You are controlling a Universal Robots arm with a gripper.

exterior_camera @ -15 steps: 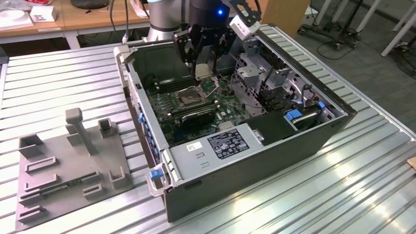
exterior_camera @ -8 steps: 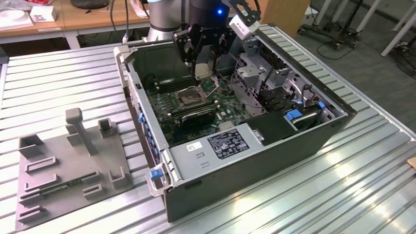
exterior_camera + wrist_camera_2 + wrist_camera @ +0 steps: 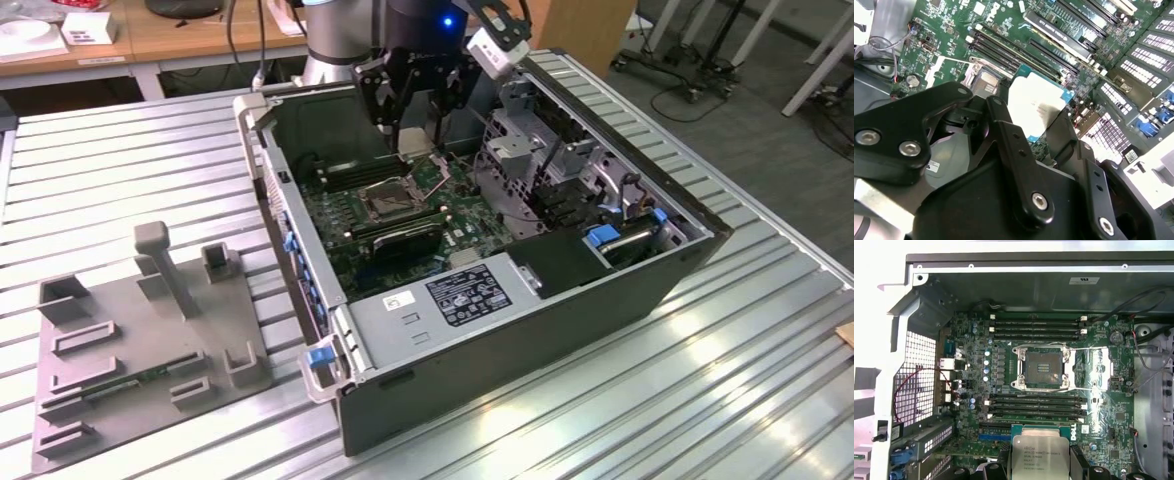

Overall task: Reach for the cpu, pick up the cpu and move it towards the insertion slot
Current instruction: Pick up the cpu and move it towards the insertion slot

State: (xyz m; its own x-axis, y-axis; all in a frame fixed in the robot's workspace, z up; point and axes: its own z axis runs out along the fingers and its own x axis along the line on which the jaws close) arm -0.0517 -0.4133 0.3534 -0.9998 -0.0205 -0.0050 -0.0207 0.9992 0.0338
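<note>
Clearly the gripper (image 3: 1036,117) is clamped on the cpu (image 3: 1035,106), a black finger (image 3: 1004,132) on each side of its pale metal top; in the first wrist view the chip (image 3: 1040,456) hangs above the green motherboard (image 3: 1104,405), apart from the insertion slot (image 3: 1042,368); that socket lies uncovered, between rows of black memory slots (image 3: 1035,407); the open computer case (image 3: 561,330) lies on a ribbed metal table (image 3: 107,170), beside a grey fixture (image 3: 147,340).
</note>
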